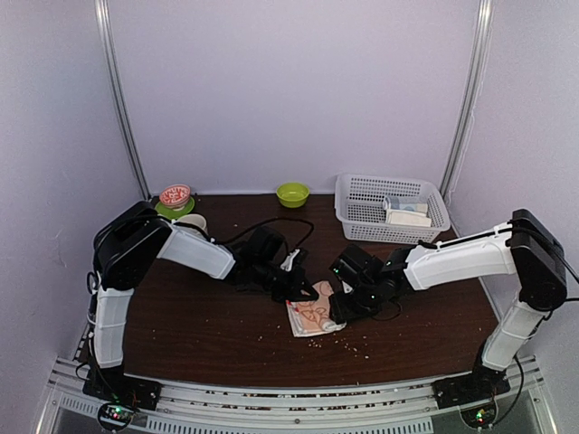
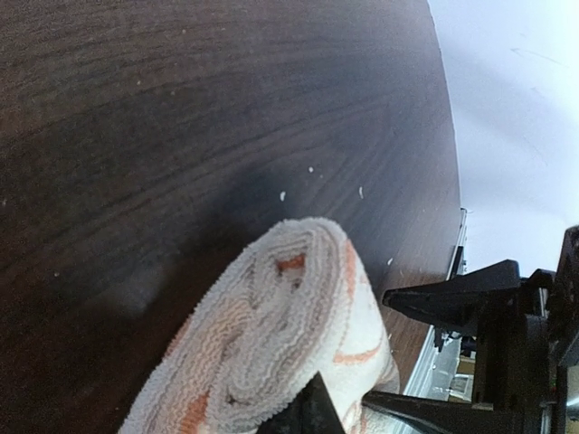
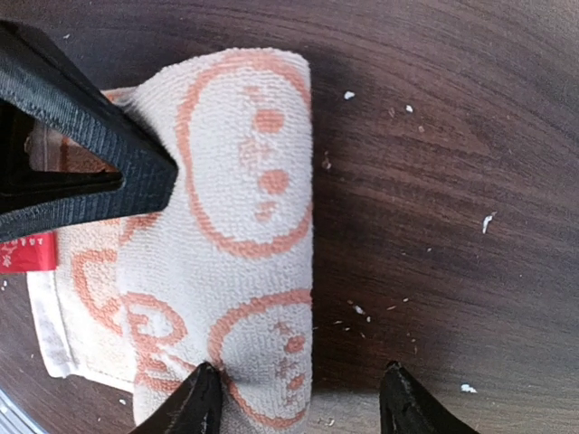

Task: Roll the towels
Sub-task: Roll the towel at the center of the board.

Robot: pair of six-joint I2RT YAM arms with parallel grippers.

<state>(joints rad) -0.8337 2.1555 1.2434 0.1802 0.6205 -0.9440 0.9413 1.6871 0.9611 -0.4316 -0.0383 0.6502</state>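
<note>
Peach-orange rabbit-print cloth towel (image 3: pixel 244 226) half rolled, mid dark wood table (image 3: pixel 452 181). L gripper (image 1: pixel 296 289) closed, tip on roll. R gripper (image 3: pixel 300 402) wide, astride roll's free edge; roll axis runs straight ahead of R.

The rabbit towel (image 1: pixel 315 318) lies mid-worktop (image 1: pixel 208 325), with the left pincer (image 1: pixel 294 291) at its left and the right pincer (image 1: pixel 342 312) at its right. Behind: cup (image 1: pixel 192 221) left, bowl (image 1: pixel 292 193) centre, basket (image 1: pixel 391 208) right.

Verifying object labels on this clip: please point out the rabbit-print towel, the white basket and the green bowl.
rabbit-print towel (image 3: pixel 244 208): right wrist view, on the rolled part.
white basket (image 1: pixel 389 232): top external view, on its front wall.
green bowl (image 1: pixel 292 193): top external view, on its middle.
</note>
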